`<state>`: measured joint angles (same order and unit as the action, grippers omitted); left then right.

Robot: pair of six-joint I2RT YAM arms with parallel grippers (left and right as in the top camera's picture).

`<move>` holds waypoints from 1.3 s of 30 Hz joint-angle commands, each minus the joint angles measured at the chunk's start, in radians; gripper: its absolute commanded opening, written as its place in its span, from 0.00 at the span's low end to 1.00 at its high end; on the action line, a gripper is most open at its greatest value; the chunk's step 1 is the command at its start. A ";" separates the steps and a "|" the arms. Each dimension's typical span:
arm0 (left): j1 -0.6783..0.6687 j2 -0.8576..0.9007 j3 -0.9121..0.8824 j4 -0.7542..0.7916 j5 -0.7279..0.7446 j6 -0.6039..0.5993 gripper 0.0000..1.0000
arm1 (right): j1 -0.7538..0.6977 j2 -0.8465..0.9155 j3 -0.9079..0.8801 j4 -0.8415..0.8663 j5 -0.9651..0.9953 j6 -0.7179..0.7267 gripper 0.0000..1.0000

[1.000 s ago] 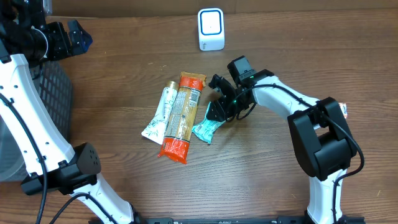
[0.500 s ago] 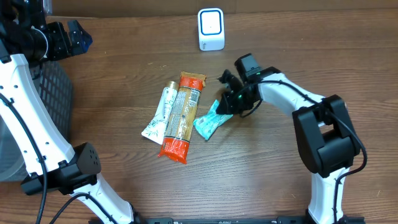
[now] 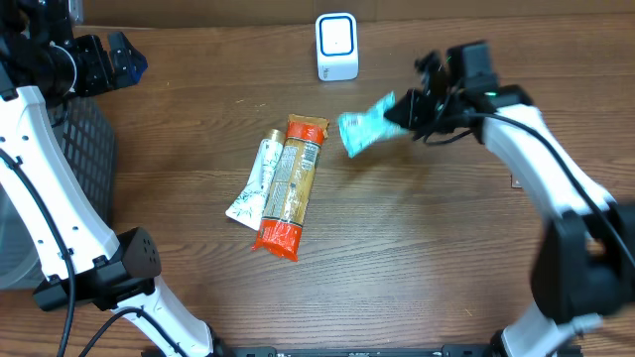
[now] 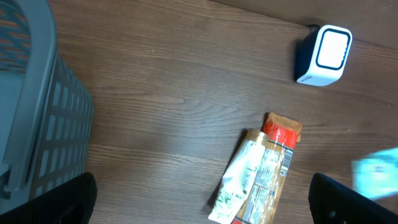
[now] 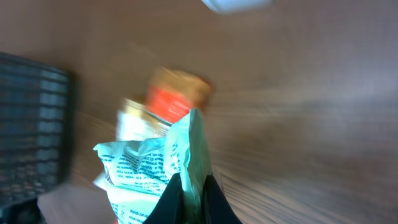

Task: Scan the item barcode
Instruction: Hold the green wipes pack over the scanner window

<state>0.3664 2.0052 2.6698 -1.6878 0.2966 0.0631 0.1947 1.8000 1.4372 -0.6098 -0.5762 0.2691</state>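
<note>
The teal packet (image 3: 365, 130) is held off the table (image 3: 417, 248), pinched at one end by the closed right claw (image 3: 409, 109), near the white scanner (image 3: 337, 46). Its barcode should be turned squarely to the scanner window and steadied there. The left claw (image 3: 121, 58) is wide open and empty.

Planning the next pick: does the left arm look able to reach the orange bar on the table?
Likely yes: the left pincer is open and empty, and nothing stands between it and the orange bar.
</note>
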 commanded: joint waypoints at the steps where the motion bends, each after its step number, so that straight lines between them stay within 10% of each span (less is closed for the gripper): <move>1: -0.007 0.002 0.002 -0.002 0.008 0.019 1.00 | 0.008 -0.174 0.026 0.020 0.006 0.042 0.04; 15: -0.007 0.002 0.002 -0.002 0.008 0.019 0.99 | 0.041 -0.384 0.026 0.003 0.148 0.154 0.04; 24: -0.007 0.002 0.002 -0.002 0.008 0.019 1.00 | 0.291 -0.220 0.026 0.112 0.790 0.112 0.04; 29: -0.007 0.002 0.002 -0.002 0.008 0.019 0.99 | 0.362 -0.056 0.026 0.394 1.094 -0.172 0.04; 39: -0.007 0.002 0.002 -0.002 0.008 0.019 1.00 | 0.367 0.242 0.026 1.040 1.100 -1.021 0.04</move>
<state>0.3664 2.0052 2.6698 -1.6882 0.2962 0.0631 0.5617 1.9881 1.4418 0.3099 0.4931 -0.4065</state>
